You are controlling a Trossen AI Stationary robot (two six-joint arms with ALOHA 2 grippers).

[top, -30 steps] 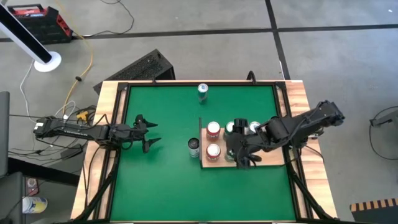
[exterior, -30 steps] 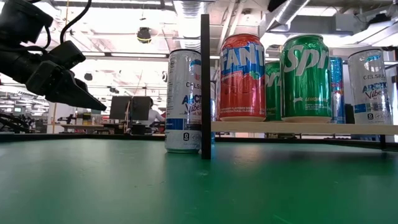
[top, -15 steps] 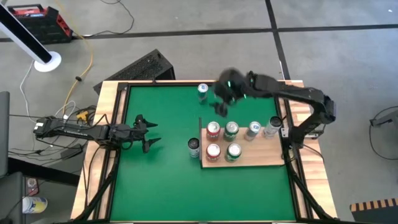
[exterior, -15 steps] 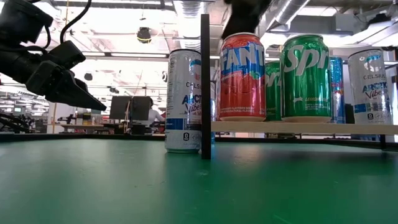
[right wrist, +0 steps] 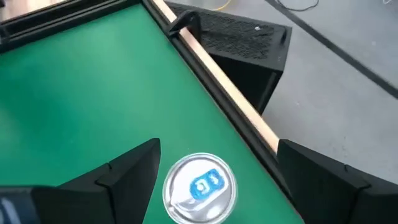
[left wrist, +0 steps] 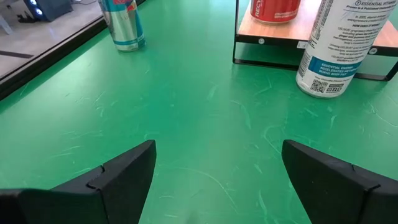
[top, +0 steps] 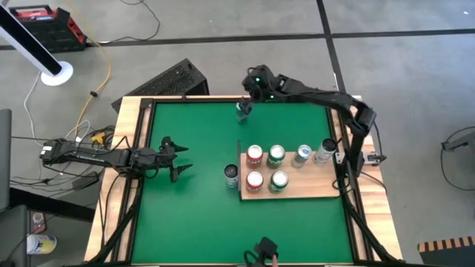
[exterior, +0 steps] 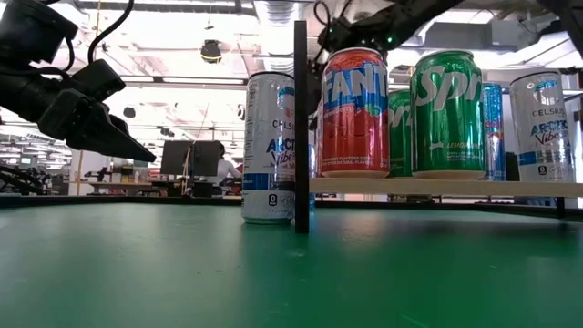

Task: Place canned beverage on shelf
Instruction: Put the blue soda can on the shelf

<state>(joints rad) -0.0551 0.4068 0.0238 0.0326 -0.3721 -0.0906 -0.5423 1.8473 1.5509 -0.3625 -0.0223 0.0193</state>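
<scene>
High view shows the right gripper (top: 245, 108) now poised over the blue can (top: 242, 108) that stands alone near the far edge of the green tabletop (top: 193, 215), whereas a second ago that arm was down among the cans on the shelf (top: 297, 191) and half a second ago it was swinging across toward the far side. The right wrist view confirms the arrival: the can's silver top with its blue tab (right wrist: 199, 187) sits between the two dark fingers (right wrist: 124, 171), which are spread wide and not touching it. This suggests the last can has been let go on the shelf and the arm has moved on to the next one. The shelf, to the right of centre, carries five cans, two red, two green and a blue one, with one more, a pale can (top: 324, 151), at its far right corner. A white can (top: 231, 175) stands on the green surface just outside the shelf's dark upright edge. The left gripper (top: 178, 160) has not moved; it waits over the left part of the table with its fingers apart and nothing in them. By the look of it, the next step is to lower and close on the blue can.
</scene>
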